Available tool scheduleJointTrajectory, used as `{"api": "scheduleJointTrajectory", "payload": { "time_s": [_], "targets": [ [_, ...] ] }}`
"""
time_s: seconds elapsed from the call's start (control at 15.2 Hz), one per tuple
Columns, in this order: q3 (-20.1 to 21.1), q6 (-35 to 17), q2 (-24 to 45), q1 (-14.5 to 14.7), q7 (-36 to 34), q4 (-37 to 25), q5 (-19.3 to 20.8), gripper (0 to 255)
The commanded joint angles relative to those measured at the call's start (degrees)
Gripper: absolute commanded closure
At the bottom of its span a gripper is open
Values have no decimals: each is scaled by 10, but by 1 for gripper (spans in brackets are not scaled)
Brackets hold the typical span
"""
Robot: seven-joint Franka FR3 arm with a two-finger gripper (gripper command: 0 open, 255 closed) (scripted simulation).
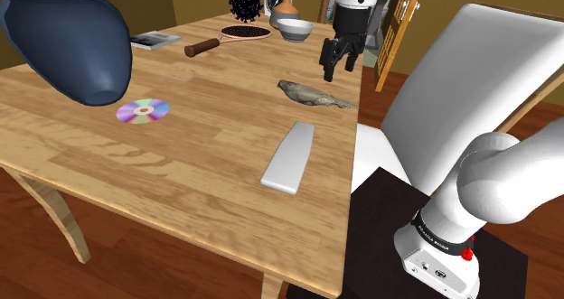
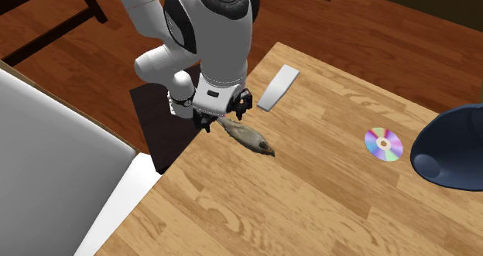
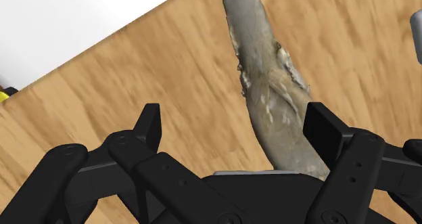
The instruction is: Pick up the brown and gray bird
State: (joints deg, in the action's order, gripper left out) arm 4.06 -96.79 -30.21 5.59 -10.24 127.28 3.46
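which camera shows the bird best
The shoulder view: the whole bird lies unobstructed on the table. The wrist view shows it close up, but its near end is hidden behind the open gripper. In the second exterior view, the gripper covers one end.

Grey-brown mottled bird (image 3: pixel 270 87), black claw (image 3: pixel 237 131)

Wooden table (image 1: pixel 199 171), bird (image 1: pixel 307 94), disc (image 1: pixel 143 111), grey slab (image 1: pixel 289 157), bowl (image 1: pixel 296 29)

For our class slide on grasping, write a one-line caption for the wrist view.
Open black two-finger gripper poised over a brown and gray bird lying on the wooden table.
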Motion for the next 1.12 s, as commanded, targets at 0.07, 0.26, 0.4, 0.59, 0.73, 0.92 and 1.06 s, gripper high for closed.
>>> {"api": "scheduleJointTrajectory", "payload": {
  "time_s": [0.07,0.26,0.4,0.59,0.73,0.92,1.06],
  "targets": [
    [19,-31,47,14,-4,-19,-5,0],
    [32,-49,80,23,-7,-36,-6,0],
    [32,-64,80,23,-8,-21,-6,0],
    [33,-87,81,23,-10,1,-6,0],
    [33,-107,83,24,-12,19,-6,0],
    [34,-108,83,24,-12,20,-6,255],
    [34,-108,83,24,-13,20,-6,255]
  ]
}}
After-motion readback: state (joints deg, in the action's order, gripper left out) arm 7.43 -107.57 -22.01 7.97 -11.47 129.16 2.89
